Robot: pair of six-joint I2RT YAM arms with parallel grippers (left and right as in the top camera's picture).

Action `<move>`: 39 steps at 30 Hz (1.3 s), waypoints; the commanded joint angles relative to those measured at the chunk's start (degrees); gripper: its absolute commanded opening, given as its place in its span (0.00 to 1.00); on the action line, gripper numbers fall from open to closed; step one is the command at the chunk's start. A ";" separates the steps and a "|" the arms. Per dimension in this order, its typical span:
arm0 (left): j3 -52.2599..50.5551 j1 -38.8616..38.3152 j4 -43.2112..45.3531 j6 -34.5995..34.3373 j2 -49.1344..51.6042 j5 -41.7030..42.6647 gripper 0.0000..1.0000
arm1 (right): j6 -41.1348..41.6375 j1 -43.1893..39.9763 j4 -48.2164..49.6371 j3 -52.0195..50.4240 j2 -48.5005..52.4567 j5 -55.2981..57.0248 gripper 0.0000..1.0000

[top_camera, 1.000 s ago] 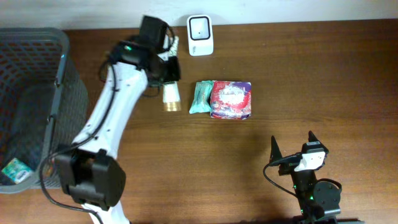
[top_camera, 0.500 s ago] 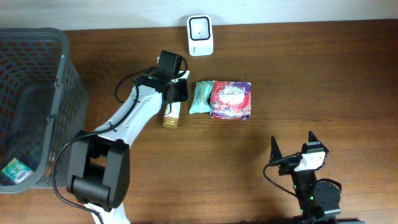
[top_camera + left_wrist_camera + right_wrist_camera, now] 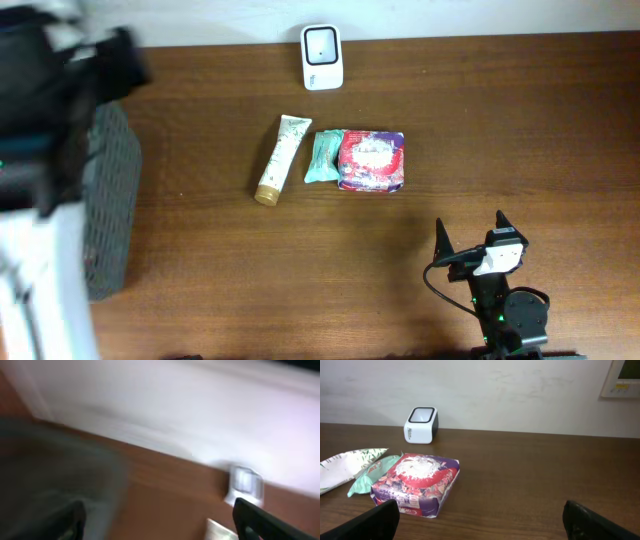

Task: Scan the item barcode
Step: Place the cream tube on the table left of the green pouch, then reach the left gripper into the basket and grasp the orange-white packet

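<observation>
Left arm has swung away to the far left over the basket (image 3: 112, 205); its views are smeared by motion. Left fingers (image 3: 256, 521) now spread wide with nothing between them, so they've let go. Tube (image 3: 281, 160) lies flat on the bench (image 3: 520, 120), on the near side of the scanner (image 3: 322, 44), just beside the green packet (image 3: 322, 155) and box (image 3: 372, 160). Right fingers (image 3: 372, 521) fully apart, empty, parked near right. My read: tube pass finished, another item from the basket next.

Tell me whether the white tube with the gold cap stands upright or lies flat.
Lying flat. In the overhead view the white tube with the gold cap shows its whole length on the brown table.
</observation>
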 commanded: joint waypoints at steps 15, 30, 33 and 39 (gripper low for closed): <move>-4.13 28.20 -14.95 29.33 17.99 -3.96 1.00 | -0.04 -0.37 -0.20 -0.46 -0.28 0.09 0.99; -31.28 30.75 -15.78 53.31 19.39 -17.66 0.92 | -0.04 -0.37 -0.20 -0.46 -0.28 0.09 0.99; -31.58 33.22 -13.66 53.22 19.43 -15.37 0.84 | -0.04 -0.37 -0.20 -0.46 -0.28 0.09 0.99; -31.65 35.19 -12.17 53.27 21.35 -6.21 0.82 | -0.04 -0.37 -0.20 -0.46 -0.28 0.09 0.99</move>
